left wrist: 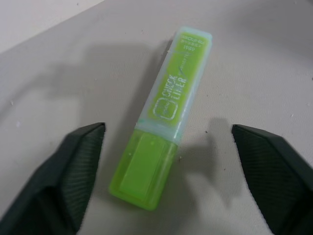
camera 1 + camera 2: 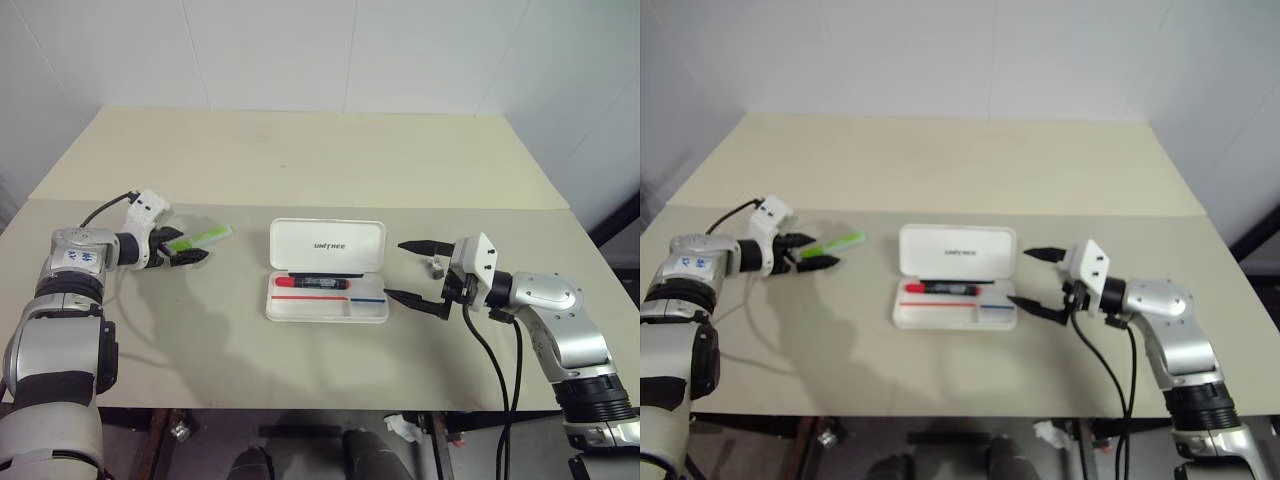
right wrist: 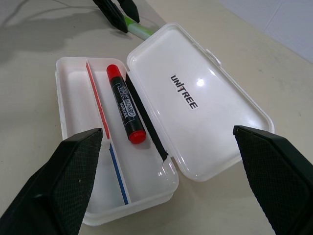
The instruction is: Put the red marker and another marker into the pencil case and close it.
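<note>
The white pencil case (image 2: 300, 309) lies open at the middle of the table, lid (image 3: 220, 93) folded back flat. The red marker (image 2: 320, 282), black-barrelled, lies inside the tray along the hinge side (image 3: 125, 104). Another marker, light green and translucent (image 2: 203, 238), lies flat on the table to the left of the case. My left gripper (image 2: 188, 246) is open with a finger on either side of its near end (image 1: 146, 174), neither touching it. My right gripper (image 2: 394, 269) hangs open just right of the case, pointing at it, with nothing between its fingers.
The beige table (image 2: 300, 160) runs far back beyond a seam behind the case. Its front edge (image 2: 300, 407) lies close below the arms. A black cable (image 2: 105, 208) loops off the left wrist back toward the forearm.
</note>
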Robot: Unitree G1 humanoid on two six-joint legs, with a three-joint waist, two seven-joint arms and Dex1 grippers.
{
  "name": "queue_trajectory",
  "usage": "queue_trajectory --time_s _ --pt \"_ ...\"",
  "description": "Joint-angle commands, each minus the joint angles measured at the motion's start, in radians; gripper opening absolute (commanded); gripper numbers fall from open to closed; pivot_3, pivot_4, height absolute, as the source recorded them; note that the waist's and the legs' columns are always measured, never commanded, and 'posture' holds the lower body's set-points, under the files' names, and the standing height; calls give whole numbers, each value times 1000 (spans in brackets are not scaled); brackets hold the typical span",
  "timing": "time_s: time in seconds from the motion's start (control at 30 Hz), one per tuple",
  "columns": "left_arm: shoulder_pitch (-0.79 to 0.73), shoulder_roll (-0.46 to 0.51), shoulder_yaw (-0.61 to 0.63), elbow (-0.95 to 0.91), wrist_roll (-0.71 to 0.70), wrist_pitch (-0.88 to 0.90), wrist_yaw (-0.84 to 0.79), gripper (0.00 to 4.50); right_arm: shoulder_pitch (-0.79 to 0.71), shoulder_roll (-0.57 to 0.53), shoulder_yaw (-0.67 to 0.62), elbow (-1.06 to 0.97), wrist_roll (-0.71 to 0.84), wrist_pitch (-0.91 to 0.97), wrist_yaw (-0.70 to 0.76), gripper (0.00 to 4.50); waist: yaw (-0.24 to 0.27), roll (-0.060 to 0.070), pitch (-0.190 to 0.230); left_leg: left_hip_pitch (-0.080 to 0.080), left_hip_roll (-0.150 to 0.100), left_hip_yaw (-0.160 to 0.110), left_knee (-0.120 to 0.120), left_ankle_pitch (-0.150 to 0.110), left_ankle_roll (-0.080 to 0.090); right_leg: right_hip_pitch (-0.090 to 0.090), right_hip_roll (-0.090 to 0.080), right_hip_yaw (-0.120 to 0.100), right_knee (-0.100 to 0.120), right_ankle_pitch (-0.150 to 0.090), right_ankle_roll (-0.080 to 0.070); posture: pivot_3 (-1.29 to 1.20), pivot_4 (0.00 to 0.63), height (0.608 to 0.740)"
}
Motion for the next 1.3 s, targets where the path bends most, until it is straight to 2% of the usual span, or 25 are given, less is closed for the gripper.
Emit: queue_trajectory --time_s 0.03,0.23,0.27,0.53,0.77,0.97,1.1,1.3 --pt "-9 5 45 10 -25 42 7 3188 -11 -11 -34 -31 14 -6 -10 4500 0 0 0 0 0 0 0 0 0 0 0 0 0 0 0 0 150 740" --pt "-5 -2 58 9 -19 44 7 1225 -17 -7 -32 -24 10 -10 -13 4500 2 0 0 0 0 0 0 0 0 0 0 0 0 0 0 0 150 740" --pt "-6 -2 59 7 -18 45 4 1086 -18 -7 -31 -23 10 -10 -14 4500 1 0 0 0 0 0 0 0 0 0 0 0 0 0 0 0 150 740" --pt "-33 6 27 -32 9 -43 -22 1088 -23 -6 -33 -18 12 -12 -13 4500 1 0 0 0 0 0 0 0 0 0 0 0 0 0 0 0 150 740" --pt "-85 14 18 -183 -31 -111 -238 1088 -22 -23 -52 -2 24 -27 8 4500 3 0 0 0 0 0 0 0 0 0 0 0 0 0 0 0 150 740" --pt "-20 35 4 -482 -104 -12 -431 1088 -34 -26 -56 27 19 -50 18 4500 -4 0 0 0 0 0 -1 0 0 0 0 0 0 0 0 0 150 740" --pt "44 35 -29 -727 -160 127 -515 1088 -40 -26 -64 45 16 -58 23 4500 -3 0 0 0 0 0 0 0 0 0 0 0 1 0 0 0 150 740" --pt "103 -20 -107 -1028 -216 330 -526 1088 -19 -53 -91 52 15 -68 34 4500 3 0 1 0 0 0 1 0 0 1 0 1 1 0 0 0 150 740"
